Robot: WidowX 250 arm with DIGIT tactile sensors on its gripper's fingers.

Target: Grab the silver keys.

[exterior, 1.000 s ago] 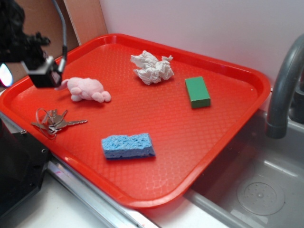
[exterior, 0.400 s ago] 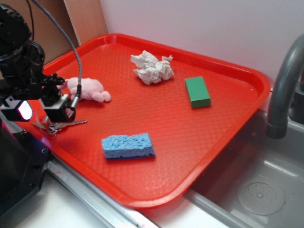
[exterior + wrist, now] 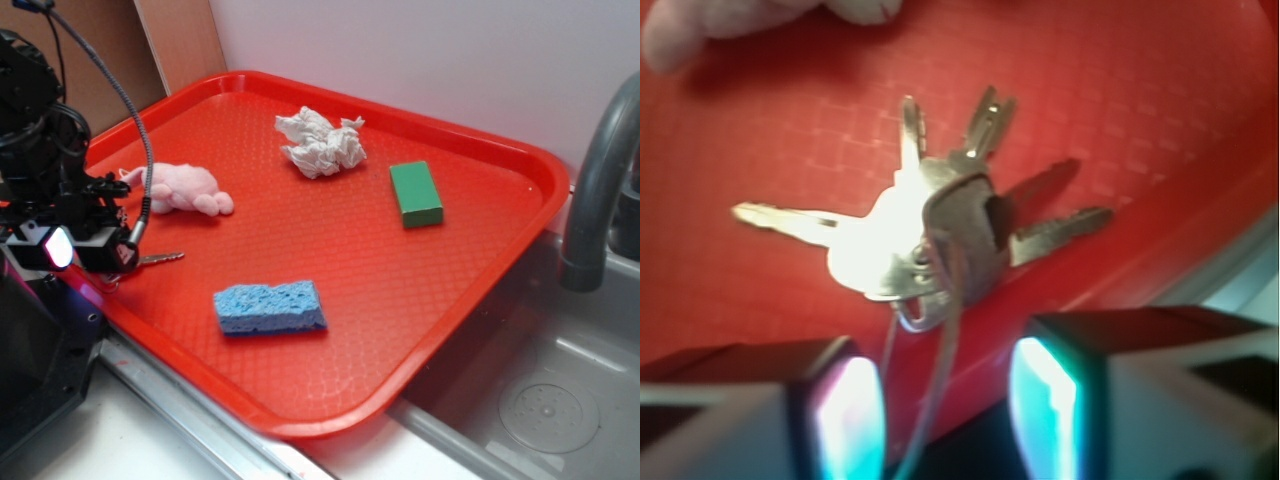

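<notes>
Silver keys [image 3: 930, 235] fanned on red tray [image 3: 1160, 110], just ahead of gripper [image 3: 945, 400] | jaws apart, empty | wire ring between fingertips

A red tray [image 3: 470, 250] sits beside a steel sink [image 3: 545, 400] with a grey tap [image 3: 600, 180]. On the tray lie a pink plush toy [image 3: 185, 188] near the left edge, a crumpled tissue [image 3: 320, 142] toward the back, a green block [image 3: 416, 193] to the right, and a blue sponge [image 3: 269, 306] near the front.
</notes>
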